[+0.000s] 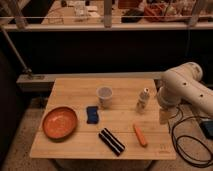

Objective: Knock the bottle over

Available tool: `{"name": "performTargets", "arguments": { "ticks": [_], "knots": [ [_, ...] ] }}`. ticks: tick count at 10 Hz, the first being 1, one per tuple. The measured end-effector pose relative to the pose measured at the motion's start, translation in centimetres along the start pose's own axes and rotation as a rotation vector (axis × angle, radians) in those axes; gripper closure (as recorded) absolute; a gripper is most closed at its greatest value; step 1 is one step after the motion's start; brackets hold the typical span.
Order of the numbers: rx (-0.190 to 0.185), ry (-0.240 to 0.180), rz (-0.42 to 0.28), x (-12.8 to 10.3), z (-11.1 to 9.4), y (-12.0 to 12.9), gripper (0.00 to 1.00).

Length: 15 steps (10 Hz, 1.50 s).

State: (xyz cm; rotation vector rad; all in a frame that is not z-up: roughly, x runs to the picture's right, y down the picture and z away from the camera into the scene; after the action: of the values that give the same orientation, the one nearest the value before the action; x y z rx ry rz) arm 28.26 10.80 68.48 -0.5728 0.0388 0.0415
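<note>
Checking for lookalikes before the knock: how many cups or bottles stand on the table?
2: the cup at centre, the bottle right of it. The gripper hangs right of the bottle. None looks hidden.

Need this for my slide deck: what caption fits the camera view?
Robot gripper hovers at the edge of the wooden table, just apart from the upright bottle.

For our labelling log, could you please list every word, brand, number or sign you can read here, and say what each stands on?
Readable text: none.
bottle: a light label, too blurred to read.
table: a faint mark near its front right corner, too small to read.
gripper, open at the table's right edge, just right of the bottle and apart from it: no marking visible.
cup and bowl: no print visible.
</note>
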Motion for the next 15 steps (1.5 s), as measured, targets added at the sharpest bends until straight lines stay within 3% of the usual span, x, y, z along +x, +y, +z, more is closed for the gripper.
{"name": "performTargets", "arguments": {
  "ticks": [1, 4, 8, 12, 15],
  "knots": [
    [0.001, 0.001, 0.000, 0.0, -0.1, 0.0, 0.20],
    [0.009, 0.011, -0.004, -0.1, -0.1, -1.5, 0.34],
    [0.008, 0.027, -0.008, 0.0, 0.0, -2.7, 0.35],
    [0.020, 0.037, -0.020, -0.1, 0.4, -4.7, 0.69],
    [0.031, 0.047, -0.022, 0.4, 0.9, -4.9, 0.79]
  ]
}}
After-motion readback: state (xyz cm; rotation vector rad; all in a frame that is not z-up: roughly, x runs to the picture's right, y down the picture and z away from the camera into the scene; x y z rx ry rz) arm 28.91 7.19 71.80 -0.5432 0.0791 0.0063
